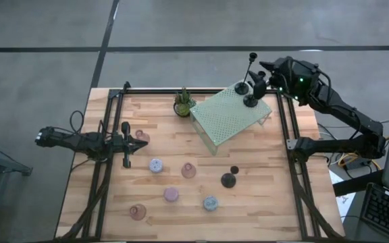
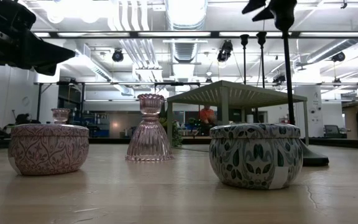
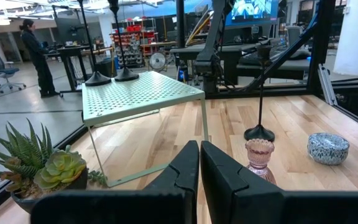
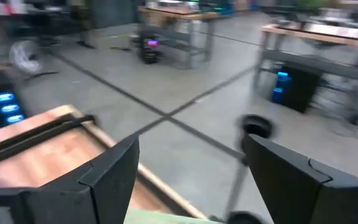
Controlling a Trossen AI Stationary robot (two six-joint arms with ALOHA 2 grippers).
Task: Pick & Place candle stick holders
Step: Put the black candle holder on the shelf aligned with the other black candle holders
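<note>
Two black candle stick holders [image 1: 242,88] [image 1: 250,101] stand by their round bases on the pale green platform [image 1: 228,118]. My right gripper [image 1: 265,73] hovers open beside their stems. In the right wrist view the top cup [image 4: 255,126] of one holder shows between its spread fingers [image 4: 190,149]. A third black holder [image 1: 229,179] stands on the table. Pinkish glass cups [image 1: 188,170] [image 1: 138,212] [image 1: 142,137] and pastel round holders [image 1: 155,165] [image 1: 171,194] [image 1: 210,202] are spread over the wood. My left gripper [image 1: 137,143] waits shut and level at the left [image 3: 199,174]. My right gripper stands open around the upper stem of a black holder. The holder's top cup [image 4: 255,126] is close beside one finger [image 4: 272,168]. I cannot tell whether that finger touches it. The holder stays upright on the platform.
A small potted green plant [image 1: 183,102] stands at the far edge, left of the platform. A black frame [image 1: 107,135] runs along the table's sides. In the low view a pink round holder [image 2: 48,148], a glass cup [image 2: 149,127] and a blue round holder [image 2: 257,155] stand near the front.
</note>
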